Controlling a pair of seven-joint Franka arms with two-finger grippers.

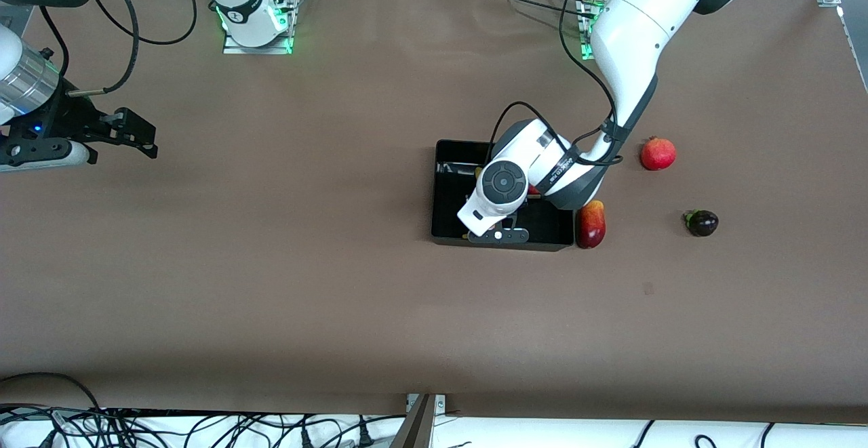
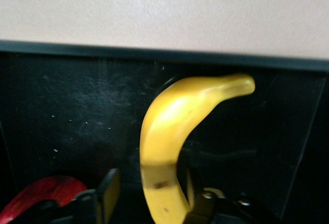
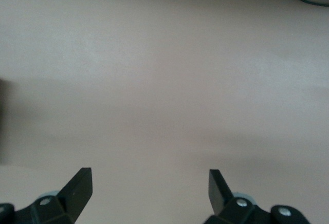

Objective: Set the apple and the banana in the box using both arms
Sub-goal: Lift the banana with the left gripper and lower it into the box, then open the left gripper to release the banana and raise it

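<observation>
The black box [image 1: 447, 163] sits mid-table. My left gripper [image 2: 149, 179] is down inside it, hidden under the left arm's wrist in the front view. Its fingers are open. The yellow banana [image 2: 169, 126] lies on the box floor [image 2: 61, 106] between them, with a gap to one finger [image 2: 109, 188]. The red apple [image 2: 43, 197] lies in the box beside the gripper, and a sliver of it shows in the front view [image 1: 534, 190]. My right gripper [image 1: 152, 139] is open and empty over bare table at the right arm's end; the right wrist view [image 3: 149, 176] shows only tabletop.
A red-and-yellow mango [image 1: 590, 224] lies against the box's outer wall toward the left arm's end. A round red fruit with a crown tip [image 1: 658, 154] and a small dark purple fruit [image 1: 702, 223] lie farther toward that end. Cables hang at the table's near edge.
</observation>
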